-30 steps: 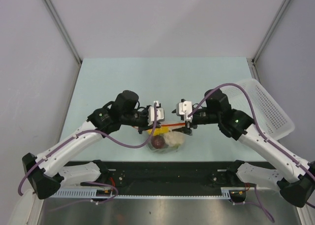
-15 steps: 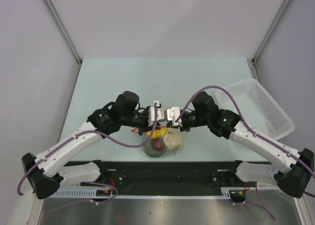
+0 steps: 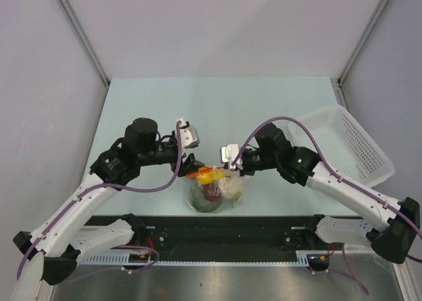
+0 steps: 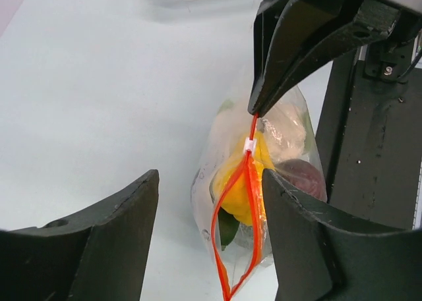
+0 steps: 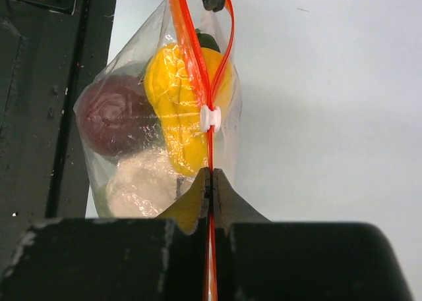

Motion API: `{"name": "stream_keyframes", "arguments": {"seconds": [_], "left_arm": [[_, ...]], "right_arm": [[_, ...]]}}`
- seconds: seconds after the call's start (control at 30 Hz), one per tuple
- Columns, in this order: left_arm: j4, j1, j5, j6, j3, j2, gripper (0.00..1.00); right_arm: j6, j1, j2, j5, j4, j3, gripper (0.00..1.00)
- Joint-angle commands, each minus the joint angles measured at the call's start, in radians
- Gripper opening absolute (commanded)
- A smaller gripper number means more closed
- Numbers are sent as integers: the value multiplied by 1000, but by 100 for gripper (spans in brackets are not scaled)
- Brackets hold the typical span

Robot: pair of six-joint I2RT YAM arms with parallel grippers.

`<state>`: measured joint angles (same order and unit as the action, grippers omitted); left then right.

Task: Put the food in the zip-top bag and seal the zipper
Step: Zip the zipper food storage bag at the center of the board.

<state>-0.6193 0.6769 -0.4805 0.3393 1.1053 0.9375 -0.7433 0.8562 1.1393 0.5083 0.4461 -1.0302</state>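
The clear zip-top bag [image 3: 215, 190] stands at the table's near edge, its mouth up. Inside it lies the food: a yellow piece [image 5: 173, 110], a dark red one [image 5: 115, 124], a pale cream one [image 5: 140, 188] and a dark green one [image 4: 227, 227]. My right gripper [image 5: 211, 181] is shut on the orange-red zipper [image 4: 251, 176], just behind the white slider [image 5: 210, 116]. Beyond the slider the zipper gapes in a loop. My left gripper [image 4: 211, 248] is open, its fingers [image 4: 112, 235] either side of that loop. From above, the left gripper [image 3: 193, 164] and the right gripper [image 3: 231, 172] flank the bag.
A white perforated basket [image 3: 349, 143] sits at the table's right edge, tilted. The black base rail [image 3: 217, 228] runs just in front of the bag, along the near edge. The pale table [image 3: 217, 110] stretches away beyond the bag.
My right gripper moved left along the zipper and shut on it. My left gripper let go, opened and drew back to the left. The bag now stands more upright.
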Motion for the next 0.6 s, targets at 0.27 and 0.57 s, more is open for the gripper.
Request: {"name": "stream_keyframes", "arguments": {"seconds": [0.27,0.57], "left_arm": [[-23,-22,36,-16,-53,32,67],[-28,-57,-1,-30,-79,52,67]], "right_arm": [[-62,6,-49,39,-38,-22,0],[-105,7,-59,58,-40,-8,0]]}}
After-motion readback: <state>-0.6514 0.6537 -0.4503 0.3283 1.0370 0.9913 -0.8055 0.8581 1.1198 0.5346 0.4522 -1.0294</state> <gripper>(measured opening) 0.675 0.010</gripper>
